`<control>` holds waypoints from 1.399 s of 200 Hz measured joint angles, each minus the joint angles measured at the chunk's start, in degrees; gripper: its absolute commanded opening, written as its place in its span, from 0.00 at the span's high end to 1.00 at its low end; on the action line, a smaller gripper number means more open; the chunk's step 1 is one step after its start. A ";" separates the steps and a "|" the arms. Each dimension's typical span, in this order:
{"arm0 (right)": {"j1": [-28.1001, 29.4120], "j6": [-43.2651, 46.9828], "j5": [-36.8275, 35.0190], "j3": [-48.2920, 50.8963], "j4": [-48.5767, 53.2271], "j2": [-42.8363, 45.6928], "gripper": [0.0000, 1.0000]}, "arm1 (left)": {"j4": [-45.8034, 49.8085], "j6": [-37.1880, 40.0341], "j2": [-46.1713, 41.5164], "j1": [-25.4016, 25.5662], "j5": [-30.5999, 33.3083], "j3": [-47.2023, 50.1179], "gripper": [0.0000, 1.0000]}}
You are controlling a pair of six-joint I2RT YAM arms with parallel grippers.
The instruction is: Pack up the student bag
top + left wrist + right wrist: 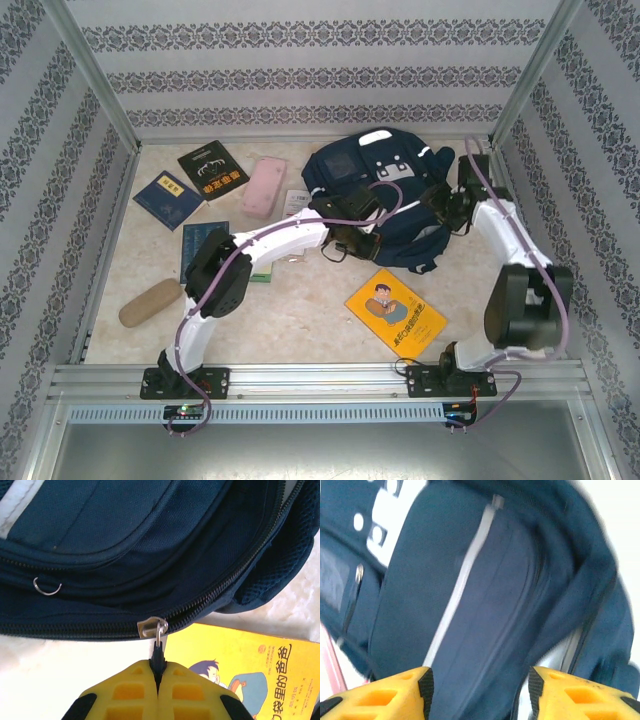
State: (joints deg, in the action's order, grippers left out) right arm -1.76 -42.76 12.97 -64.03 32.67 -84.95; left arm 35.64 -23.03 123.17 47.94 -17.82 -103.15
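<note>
The bag lies flat at the far right-centre of the counter, navy with thin white stripes. The left arm stretches across to the bag's near edge. There the left hand is clamped tight on the zip pull, a thin dark tab hanging from the silver slider of a zip along that edge. A small metal ring sits on the fabric to the left of the slider.

The right hand is over the bag's right side. Its fingers stand apart, with navy cloth and a white stripe showing between them (the wrist view is blurred, so I cannot tell whether they touch the fabric).

A yellow book lies flat just near of the bag, its far edge close under the slider. On the left half of the counter, a black book, a blue book and a pink pouch lie toward the far side. A tan case lies nearer, by the left edge.
</note>
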 measured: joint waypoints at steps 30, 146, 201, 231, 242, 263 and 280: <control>5.29 -2.36 0.33 5.55 1.29 4.31 0.46 | -0.17 -0.04 0.50 0.09 -0.46 -0.11 1.00; 8.02 -11.82 2.08 17.70 -5.31 6.95 0.46 | -1.44 -1.07 0.50 1.51 -0.33 1.31 1.00; 7.91 -12.57 2.03 17.68 -7.69 3.50 0.99 | -1.46 -1.05 0.50 1.62 0.42 1.40 1.00; 7.30 -10.91 1.81 17.64 -7.52 3.54 1.00 | 0.48 0.07 0.70 1.49 3.37 0.63 1.00; 6.86 -10.60 1.95 17.64 -7.37 3.72 1.00 | 1.57 0.70 1.03 1.18 4.50 -0.02 1.00; 4.72 -9.44 2.08 17.66 -6.51 4.96 1.00 | 4.35 2.29 2.10 -0.15 7.13 -1.27 1.00; 2.73 -8.83 1.77 17.70 -5.84 6.27 1.00 | 6.49 3.41 3.58 -2.54 9.40 -2.16 1.00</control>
State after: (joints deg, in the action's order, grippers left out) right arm 0.97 -51.59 14.74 -46.33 26.83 -78.67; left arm 42.13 -19.62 126.76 45.41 -8.43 -105.32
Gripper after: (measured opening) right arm 0.066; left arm 0.054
